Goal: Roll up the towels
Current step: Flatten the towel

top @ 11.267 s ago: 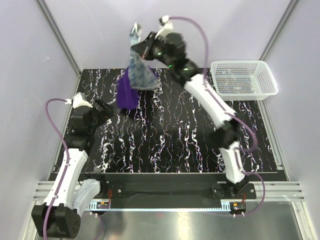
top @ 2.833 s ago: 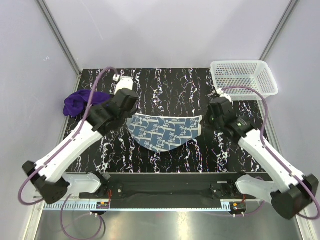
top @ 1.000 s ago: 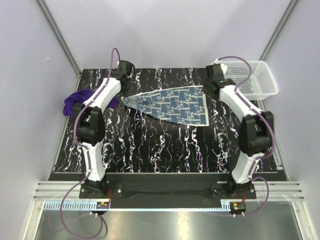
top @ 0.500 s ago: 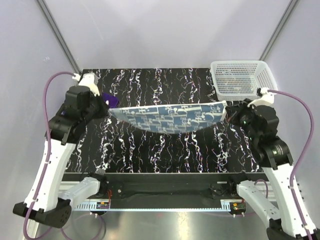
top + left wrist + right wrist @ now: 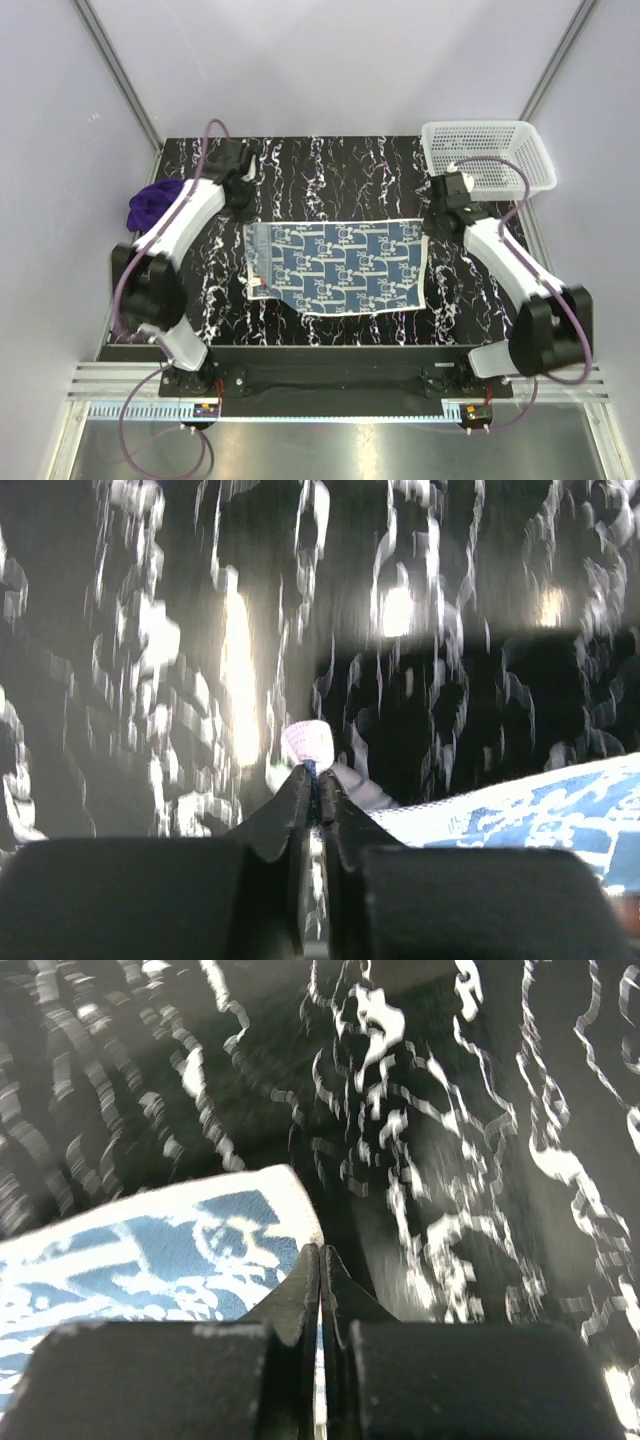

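Since the patterned towel [image 5: 340,268] lies spread flat and wide on the counter [image 5: 330,165], closest to my bases, I judge the laying-out finished and the rolling not yet begun. At its far left corner my left end effector [image 5: 315,777] is clenched, with a tuft of white hem poking out past the tips. At the far right corner my right end effector [image 5: 320,1258] is clamped too, the towel's edge running in between its fingers. This is thin, light, limp cloth that will likely wrinkle and slide, so I would take one short side by both its corners and turn it over evenly. Farther off, the purple towel [image 5: 150,205] sits bunched at the counter's left edge, and the mesh basket [image 5: 485,125] stands at the far right corner.
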You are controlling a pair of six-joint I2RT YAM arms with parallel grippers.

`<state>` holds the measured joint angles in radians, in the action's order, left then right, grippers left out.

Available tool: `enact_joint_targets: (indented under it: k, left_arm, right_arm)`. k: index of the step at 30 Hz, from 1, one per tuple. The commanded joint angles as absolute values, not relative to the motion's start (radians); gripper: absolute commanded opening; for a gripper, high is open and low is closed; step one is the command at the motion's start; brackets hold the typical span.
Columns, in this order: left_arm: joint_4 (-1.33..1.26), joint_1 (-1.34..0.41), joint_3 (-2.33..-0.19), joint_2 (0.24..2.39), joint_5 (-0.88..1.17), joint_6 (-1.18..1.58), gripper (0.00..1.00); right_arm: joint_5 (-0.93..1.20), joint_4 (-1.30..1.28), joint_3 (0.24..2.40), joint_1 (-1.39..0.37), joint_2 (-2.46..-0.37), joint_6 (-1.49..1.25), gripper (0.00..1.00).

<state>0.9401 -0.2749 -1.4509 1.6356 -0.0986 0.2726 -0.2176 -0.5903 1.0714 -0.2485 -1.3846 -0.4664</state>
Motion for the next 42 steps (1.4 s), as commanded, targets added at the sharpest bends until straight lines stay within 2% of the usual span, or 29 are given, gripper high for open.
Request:
enact_joint_targets:
  k: [1, 4, 7, 8, 9, 12, 17, 19, 23, 27, 29, 32, 34, 36, 38, 42]
  left_arm:
    - [0.888, -0.261, -1.712, 1.912, -0.149, 0.230, 0.16]
    - [0.923, -0.247, -1.877, 2.072, -0.150, 0.230, 0.38]
    - [0.965, -0.224, -2.063, 2.248, -0.152, 0.232, 0.68]
    - [0.992, -0.219, -2.154, 2.275, -0.152, 0.235, 0.85]
    - [1.017, -0.215, -2.192, 2.295, -0.158, 0.236, 0.89]
    - [1.031, -0.212, -2.140, 2.235, -0.176, 0.244, 0.97]
    - [0.822, -0.209, -1.698, 1.867, -0.212, 0.307, 0.99]
    - [0.738, -0.209, -1.573, 1.711, -0.201, 0.345, 0.99]
    - [0.574, -0.209, -1.183, 1.456, -0.163, 0.510, 0.99]
    - [0.451, -0.207, -0.939, 1.289, 0.059, 0.603, 0.97]
    - [0.391, -0.209, -0.821, 1.209, 0.103, 0.646, 0.95]
    - [0.325, -0.213, -0.691, 1.048, 0.101, 0.681, 0.94]
    - [0.346, -0.236, -0.643, 0.921, -0.030, 0.681, 0.99]
    - [0.328, -0.239, -0.602, 0.855, -0.112, 0.673, 0.99]
    - [0.282, -0.233, -0.552, 0.807, -0.114, 0.716, 0.99]
    - [0.285, -0.212, -0.548, 0.811, 0.015, 0.732, 0.99]
  right_arm:
    - [-0.313, -0.471, 1.199, -0.242, -1.584, -0.446, 0.00]
    - [-0.344, -0.483, 1.332, -0.232, -1.769, -0.456, 0.00]
    - [-0.331, -0.485, 1.457, -0.219, -1.886, -0.436, 0.29]
    - [-0.325, -0.486, 1.486, -0.221, -1.907, -0.427, 0.47]
    - [-0.321, -0.494, 1.541, -0.221, -1.923, -0.420, 0.76]
    - [-0.327, -0.535, 1.591, -0.221, -1.934, -0.410, 0.86]
    - [-0.333, -0.529, 1.491, -0.222, -1.767, -0.405, 0.94]
    - [-0.337, -0.544, 1.418, -0.221, -1.677, -0.403, 0.95]
    - [-0.318, -0.540, 1.221, -0.221, -1.467, -0.439, 1.00]
    - [-0.229, -0.525, 0.970, -0.216, -1.252, -0.561, 1.00]
    - [-0.158, -0.518, 0.911, -0.213, -1.160, -0.606, 1.00]
    - [-0.106, -0.532, 0.833, -0.213, -1.056, -0.633, 1.00]
    - [-0.132, -0.543, 0.783, -0.213, -0.953, -0.678, 1.00]
    - [-0.130, -0.509, 0.705, -0.210, -0.878, -0.698, 1.00]
    - [-0.106, -0.469, 0.670, -0.212, -0.790, -0.736, 1.00]
    - [-0.113, -0.526, 0.664, -0.212, -0.753, -0.772, 1.00]
